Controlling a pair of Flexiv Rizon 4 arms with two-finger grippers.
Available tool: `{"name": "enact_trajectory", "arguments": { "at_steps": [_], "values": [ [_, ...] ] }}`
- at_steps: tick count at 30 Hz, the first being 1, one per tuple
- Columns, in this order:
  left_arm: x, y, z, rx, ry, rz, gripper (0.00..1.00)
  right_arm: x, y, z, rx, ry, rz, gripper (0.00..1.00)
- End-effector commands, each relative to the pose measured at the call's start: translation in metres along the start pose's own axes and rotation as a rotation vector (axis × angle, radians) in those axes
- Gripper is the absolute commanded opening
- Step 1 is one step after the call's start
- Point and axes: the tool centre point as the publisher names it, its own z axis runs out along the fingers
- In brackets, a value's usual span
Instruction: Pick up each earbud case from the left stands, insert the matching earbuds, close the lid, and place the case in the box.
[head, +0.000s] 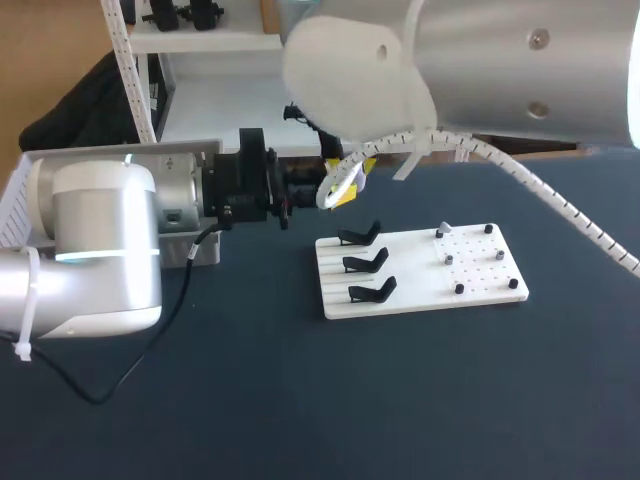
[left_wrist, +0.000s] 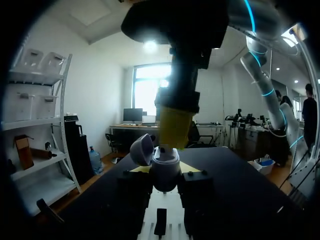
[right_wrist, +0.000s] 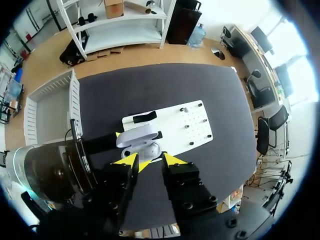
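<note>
The left gripper (left_wrist: 165, 175) is clenched on the earbud case (left_wrist: 165, 169), one finger on each flank. It holds the case in the air, clear of the table (head: 250, 400), near the far left corner of the white board (head: 420, 290). The lid (left_wrist: 142, 149) stands open and tipped back. In my judgement this grip presents the case as a steady socket for loading. The right gripper (head: 345, 188) hangs directly above the open case, pointing down at it, close to its mouth or touching it. Whether it carries an earbud or is released cannot be told from these views. The three black stands (head: 365, 262) on the board's left side are bare. The box (right_wrist: 31, 117) sits well to the left, beyond the left arm (head: 100, 240). Assessment: insertion is the step in hand; closing the lid and boxing this case are not yet done
</note>
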Motion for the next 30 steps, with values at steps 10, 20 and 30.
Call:
{"name": "enact_trajectory", "arguments": {
  "at_steps": [10, 20, 30],
  "values": [
    [0.0, -0.001, 0.0, -0.004, -0.003, 0.001, 0.0, 0.032, -0.054, -0.013, -0.203, -0.154, -0.19, 0.77],
    [0.0, -0.001, 0.0, -0.004, -0.003, 0.001, 0.0, 0.034, -0.084, -0.016, -0.207, -0.147, -0.234, 1.0],
    [0.0, -0.001, 0.0, -0.004, -0.003, 0.001, 0.0, 0.034, -0.084, -0.016, -0.207, -0.147, -0.234, 1.0]
  ]
}}
